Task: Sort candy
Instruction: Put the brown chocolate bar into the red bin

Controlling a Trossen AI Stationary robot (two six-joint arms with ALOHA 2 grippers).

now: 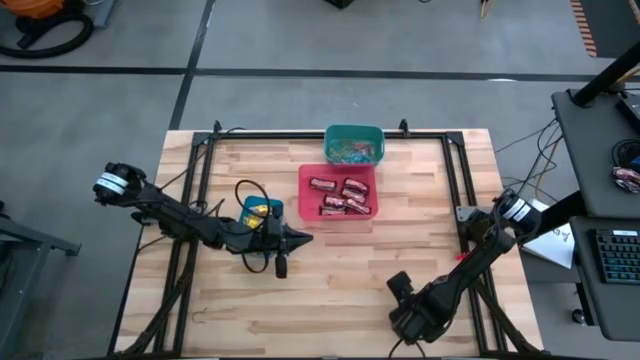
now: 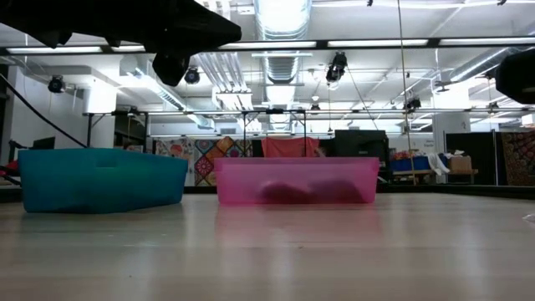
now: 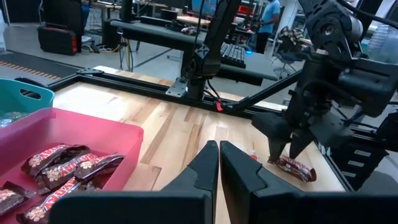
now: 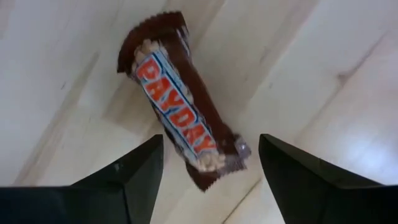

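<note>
The candy bar [image 4: 180, 121] is lying light and crinkly on the counter [image 4: 323, 81]; the wide-open, empty right gripper [image 4: 211, 163] is straddling its near end, at 5 o'clock.

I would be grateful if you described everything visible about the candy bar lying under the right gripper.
The candy bar is an oblong dark brown wrapper with crimped ends, carrying a white panel with red PAYDAY lettering. It lies flat and diagonal on the bare wooden table, alone. The right gripper is open with a finger on each side of the bar's near end, neither touching it.
</note>
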